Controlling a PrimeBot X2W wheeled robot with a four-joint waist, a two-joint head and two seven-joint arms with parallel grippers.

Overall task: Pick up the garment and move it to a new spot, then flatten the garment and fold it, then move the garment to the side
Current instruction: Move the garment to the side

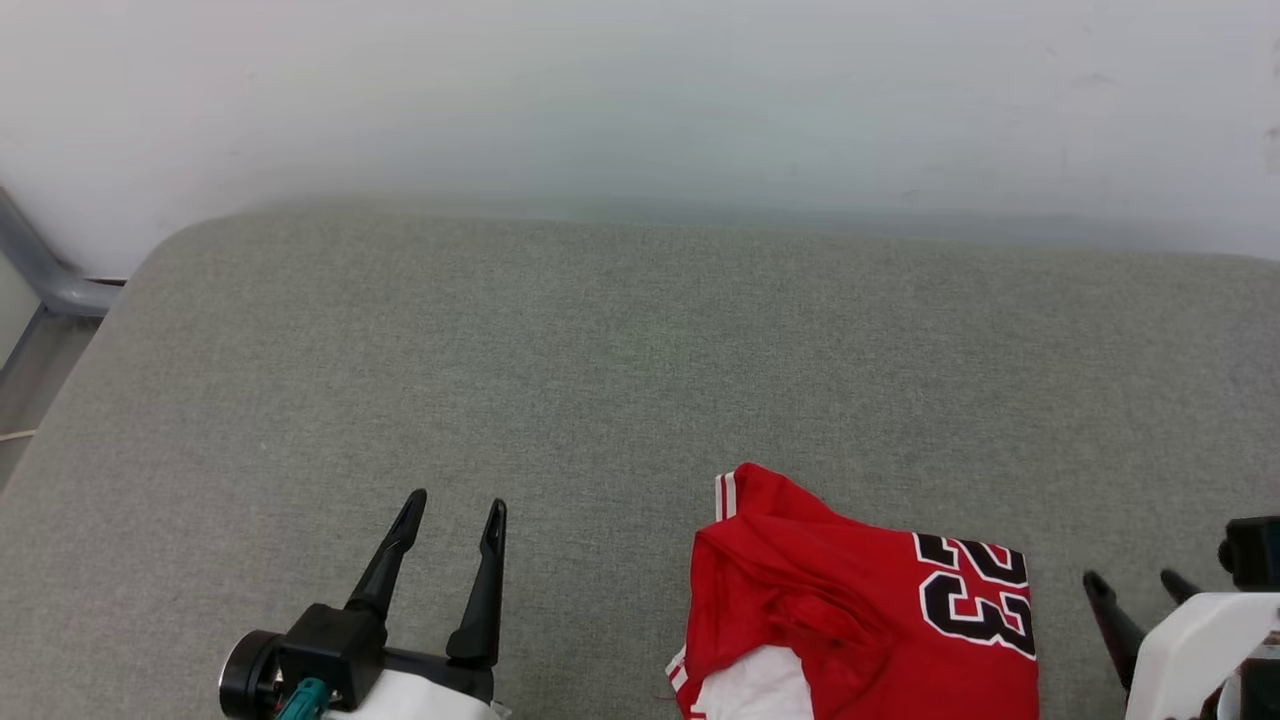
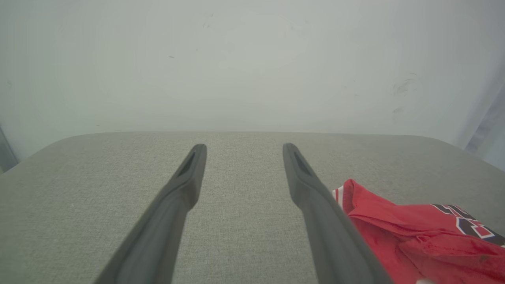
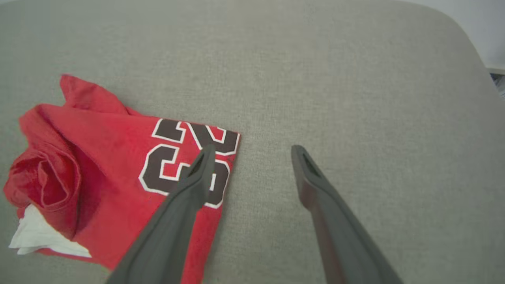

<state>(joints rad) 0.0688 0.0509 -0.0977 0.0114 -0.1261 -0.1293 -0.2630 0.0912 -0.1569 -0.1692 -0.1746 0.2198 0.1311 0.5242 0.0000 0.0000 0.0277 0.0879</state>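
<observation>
Garment (image 1: 830,620) sits at the lower centre-right of the head view, folded into a rough rectangle. It's red with a black, white-edged "23" at its right end. White sleeve pokes out bottom left, striped trim at top-left corner, left half bunched. It lies on a grey fabric surface (image 1: 600,350) with rounded corners. Pale wall (image 1: 640,90) behind, grey metal tube (image 1: 40,270) upper left. Left gripper (image 1: 455,505) lower left, fingers spread, empty. Right gripper (image 1: 1133,580) lower right, just beside the garment, spread, empty.

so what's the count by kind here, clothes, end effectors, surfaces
red jersey shirt with white sleeves: 1
dark two-fingered end effectors: 2, left end effector, right end effector
grey fabric surface: 1
total: 4
</observation>
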